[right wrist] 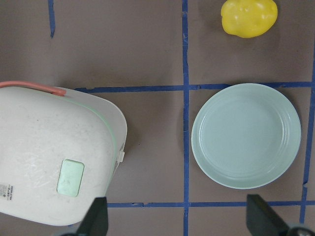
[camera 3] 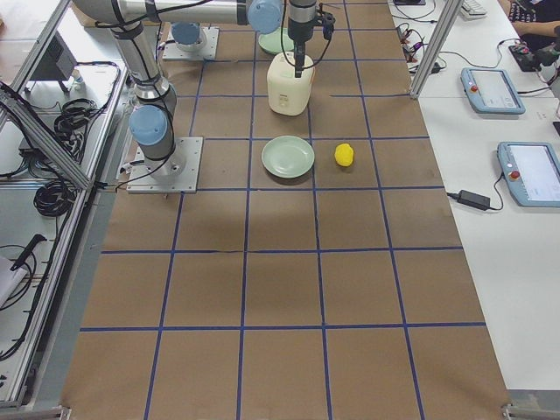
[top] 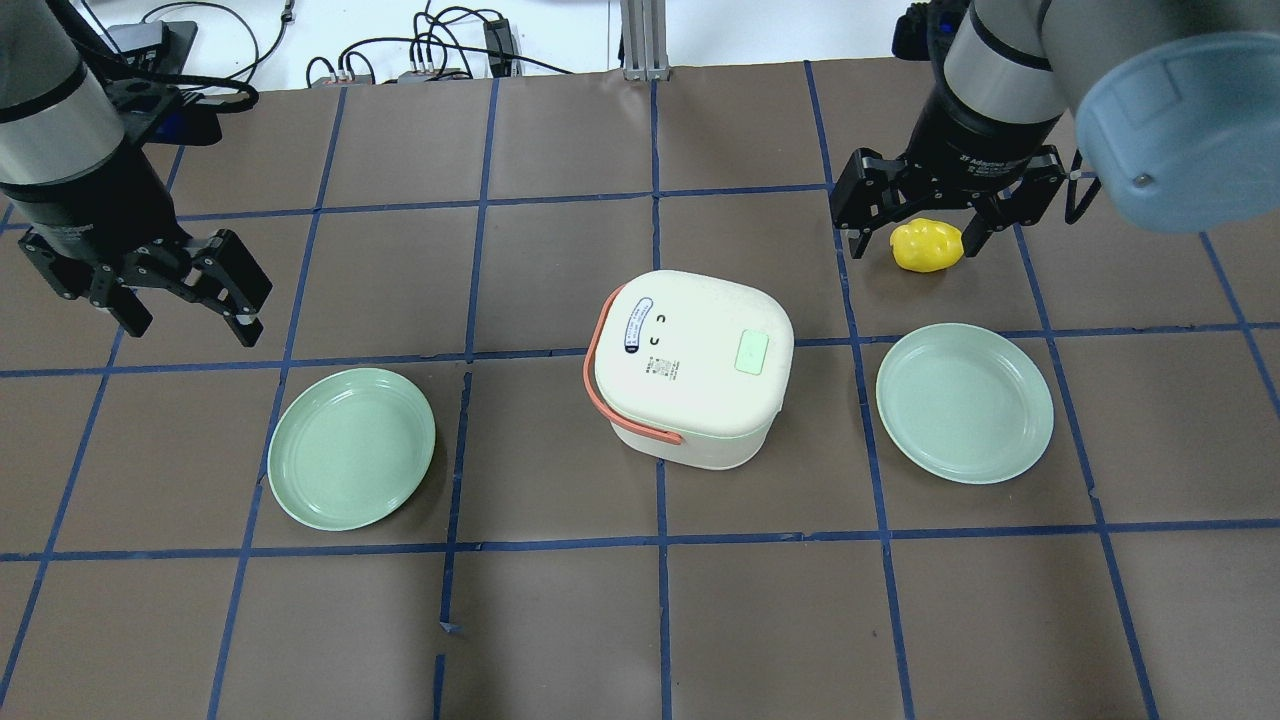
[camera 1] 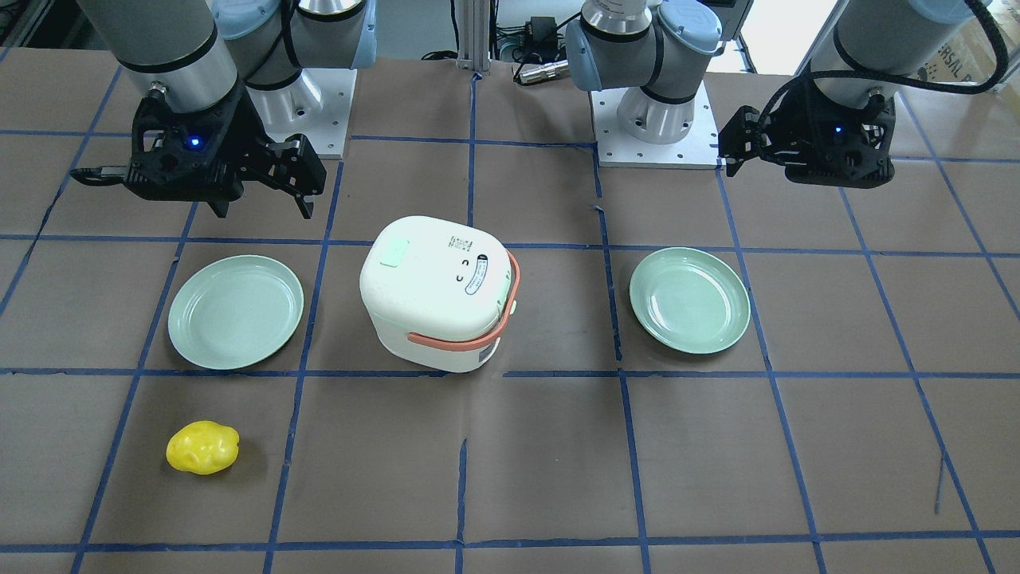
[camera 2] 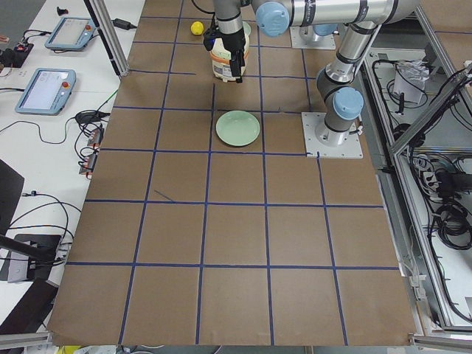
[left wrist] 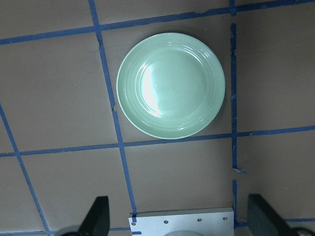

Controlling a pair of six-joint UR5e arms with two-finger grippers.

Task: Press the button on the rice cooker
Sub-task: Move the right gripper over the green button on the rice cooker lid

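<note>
The button [top: 752, 353] lies flat on top of the rice cooker [top: 690, 400], on the side toward our wide, empty right gripper [top: 913, 243]. We judge the button small and stiff, so we should press its middle straight down. Farther off, our left gripper [top: 190, 315] is wide too.

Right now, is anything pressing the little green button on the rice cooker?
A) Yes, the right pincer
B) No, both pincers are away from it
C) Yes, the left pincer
B: the button lies uncovered on top of the rice cooker, while the left pincer and the right pincer hang open off to either side, apart from it.
</note>
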